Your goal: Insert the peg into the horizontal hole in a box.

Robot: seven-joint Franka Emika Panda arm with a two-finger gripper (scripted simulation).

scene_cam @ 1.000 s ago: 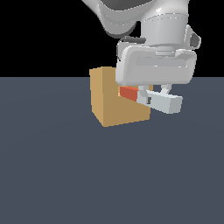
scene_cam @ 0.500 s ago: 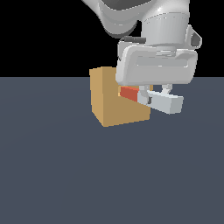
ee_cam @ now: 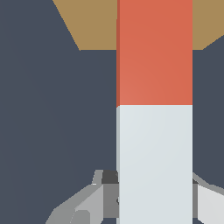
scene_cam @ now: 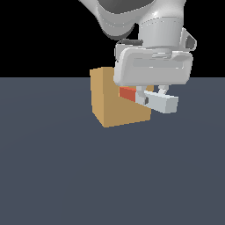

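The tan box (scene_cam: 116, 103) stands on the dark floor near the middle of the exterior view. My gripper (scene_cam: 151, 96) hangs just off the box's right side, shut on the white half of the peg (scene_cam: 159, 103), which lies horizontal. The peg's orange-red half (scene_cam: 127, 92) points toward the box and overlaps its right side; whether it is in the hole cannot be told, since the hole is hidden. In the wrist view the peg (ee_cam: 154, 109) runs from my fingers (ee_cam: 109, 192) to the box (ee_cam: 87, 22), its orange-red end over the tan face.
The flat dark grey floor (scene_cam: 66, 176) extends around the box. The arm's white wrist housing (scene_cam: 154, 66) hangs above the peg and covers the box's upper right part.
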